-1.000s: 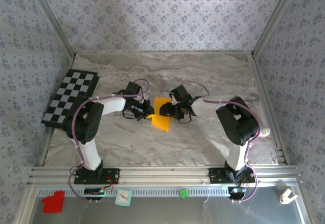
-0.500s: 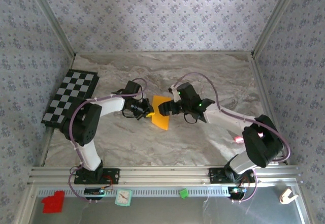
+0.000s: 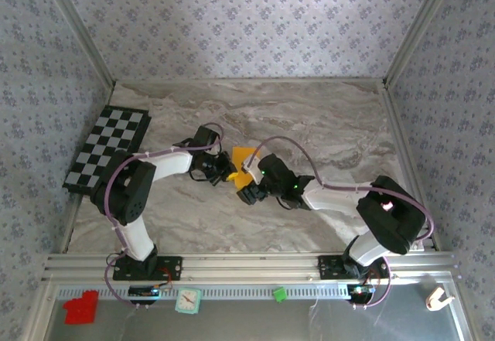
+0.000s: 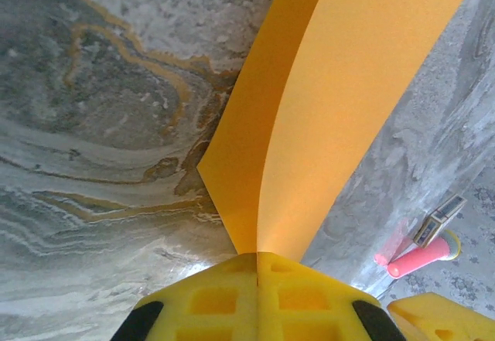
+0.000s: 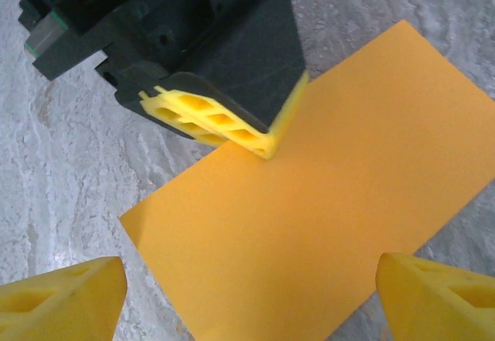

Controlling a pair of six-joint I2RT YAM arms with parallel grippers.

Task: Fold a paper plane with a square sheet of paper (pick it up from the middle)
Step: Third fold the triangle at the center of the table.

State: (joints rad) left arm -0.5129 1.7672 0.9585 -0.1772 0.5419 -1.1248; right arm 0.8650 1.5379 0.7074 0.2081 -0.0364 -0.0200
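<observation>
The orange sheet of paper point(image 3: 244, 156) lies mid-table, bent up along one side. My left gripper point(image 3: 227, 172) is shut on its left edge; in the left wrist view the sheet point(image 4: 340, 101) rises in a V-shaped fold from the closed yellow tips point(image 4: 257, 256). My right gripper point(image 3: 246, 191) hangs open just over the sheet's near part and hides some of it. In the right wrist view the paper point(image 5: 325, 217) spreads between the wide-apart yellow fingers point(image 5: 62, 302), with the left gripper point(image 5: 267, 146) pinching its far edge.
A black-and-white checkered mat point(image 3: 108, 148) lies at the far left. On the near rail sit a red block point(image 3: 81, 308), a small clock point(image 3: 187, 301), a green block point(image 3: 279, 294) and a white clip point(image 3: 438, 298). Patterned walls enclose the marble table point(image 3: 325, 117).
The right arm stretched out and swung its gripper down from the sheet's right side to over its near part, covering some of it. The left gripper kept its hold and shifted little.
</observation>
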